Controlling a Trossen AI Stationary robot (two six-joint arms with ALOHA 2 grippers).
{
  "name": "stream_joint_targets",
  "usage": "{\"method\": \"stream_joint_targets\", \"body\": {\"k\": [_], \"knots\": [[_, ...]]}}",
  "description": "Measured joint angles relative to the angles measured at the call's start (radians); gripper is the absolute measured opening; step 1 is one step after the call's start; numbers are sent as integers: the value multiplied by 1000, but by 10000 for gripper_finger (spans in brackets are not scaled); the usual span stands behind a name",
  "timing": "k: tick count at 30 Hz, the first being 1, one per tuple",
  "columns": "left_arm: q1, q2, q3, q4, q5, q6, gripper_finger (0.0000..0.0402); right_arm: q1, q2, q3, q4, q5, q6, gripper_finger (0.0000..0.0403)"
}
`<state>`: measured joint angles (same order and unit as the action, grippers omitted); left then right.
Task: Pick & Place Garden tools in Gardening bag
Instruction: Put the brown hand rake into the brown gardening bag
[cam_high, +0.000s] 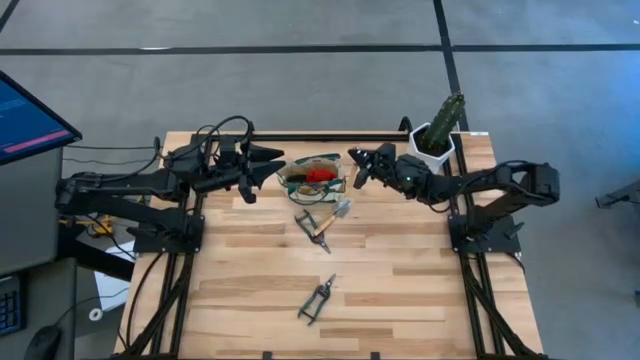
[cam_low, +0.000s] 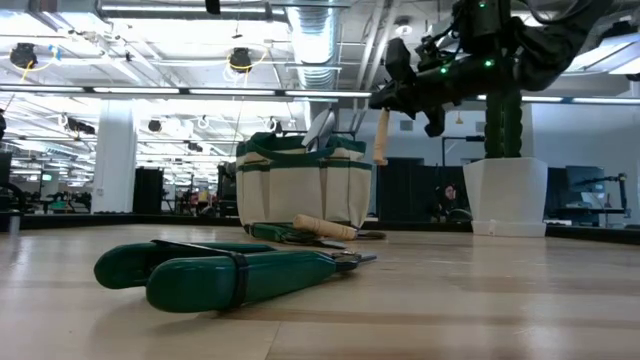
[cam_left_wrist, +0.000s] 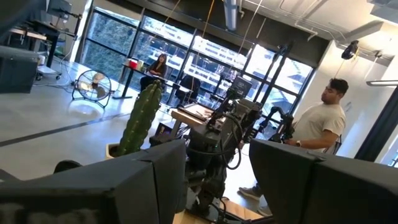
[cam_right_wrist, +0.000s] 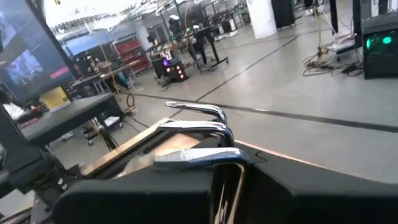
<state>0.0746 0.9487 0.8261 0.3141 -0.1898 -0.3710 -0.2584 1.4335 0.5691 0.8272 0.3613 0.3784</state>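
Currently, status by station, left to right:

Left gripper (cam_high: 270, 166): raised just beside the gardening bag's left side, fingers apart, holding nothing.

Gardening bag (cam_high: 312, 176): upright at the table's far centre; a red-headed tool (cam_high: 319, 174) already lies inside.

Table tools: a wooden-handled tool (cam_high: 321, 229) and another tool lie just in front of the bag; the pruning shears (cam_high: 317, 300) lie well apart, near the front edge.

Right gripper (cam_high: 356, 170): raised just right of the bag's mouth, fingers clamped on a metal-pronged tool (cam_right_wrist: 200, 134) whose wooden handle (cam_low: 381, 137) hangs downward in the low view.

Cactus pot (cam_high: 437, 132): far right corner; not a task item.

Step in hand (judgement): delivering the held tool into the bag.

Procedure: centre the hanging handle over the open mouth, clear of the green rim; lower until the handle is inside; only then part the fingers.

Caution: a handle catching the rim may tip the bag.
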Motion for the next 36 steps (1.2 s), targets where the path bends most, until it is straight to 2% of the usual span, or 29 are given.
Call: {"method": "stream_joint_targets", "body": {"k": [12, 19, 36], "knots": [[0, 0, 0, 0, 2, 0, 167, -5, 137, 131, -4, -53, -47, 0], [0, 0, 0, 0, 2, 0, 167, -3, 206, 154, -15, -51, -64, 0], [0, 0, 0, 0, -1, 0, 167, 4, 209, 152, -63, -47, -93, 0]]}}
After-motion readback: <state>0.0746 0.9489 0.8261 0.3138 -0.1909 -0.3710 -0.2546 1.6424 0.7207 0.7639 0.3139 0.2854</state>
